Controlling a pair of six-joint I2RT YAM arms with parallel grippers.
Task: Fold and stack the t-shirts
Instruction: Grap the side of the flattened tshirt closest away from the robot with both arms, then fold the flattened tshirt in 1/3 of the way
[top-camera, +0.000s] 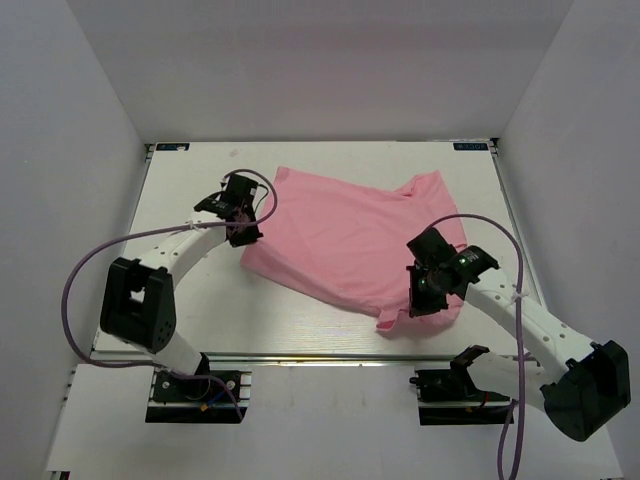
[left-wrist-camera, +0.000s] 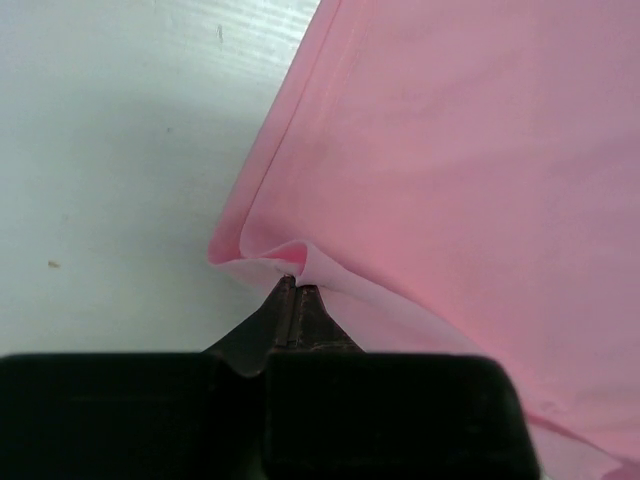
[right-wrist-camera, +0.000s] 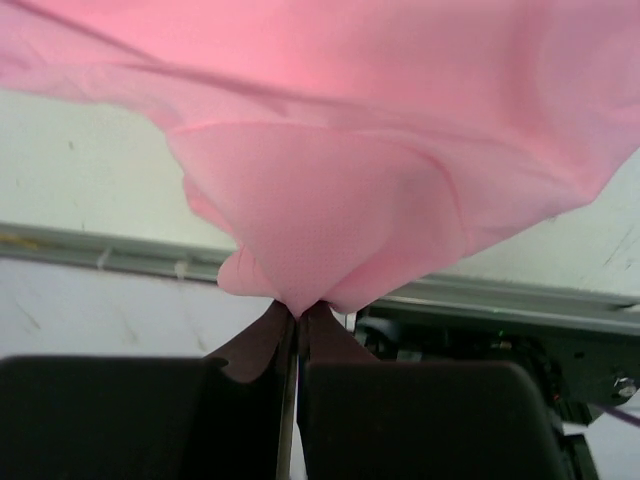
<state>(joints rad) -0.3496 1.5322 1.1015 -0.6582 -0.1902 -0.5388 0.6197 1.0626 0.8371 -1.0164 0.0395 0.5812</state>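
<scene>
A: Where does the t-shirt (top-camera: 340, 235) lie?
B: Mid-worktop (top-camera: 200, 320), long axis slanting from far left to near right.
A: And the grips?
B: Left fingers (left-wrist-camera: 281, 318) are clamped on its left edge; right fingers (right-wrist-camera: 268, 338) on its near-right corner.

a thin light-pink short-sleeved t-shirt (top-camera: 350, 235) lies spread at a slant across the flat white table (top-camera: 200, 310), one sleeve reaching toward the far right corner. the left gripper (top-camera: 250, 234) sits at the shirt's left edge, its black wrist just above the cloth. the right gripper (top-camera: 420, 298) is at the near right part of the shirt, where the fabric bunches and curls over. a purple cable (top-camera: 75, 280) loops out from each white arm. plain white walls (top-camera: 330, 70) enclose the table.
</scene>
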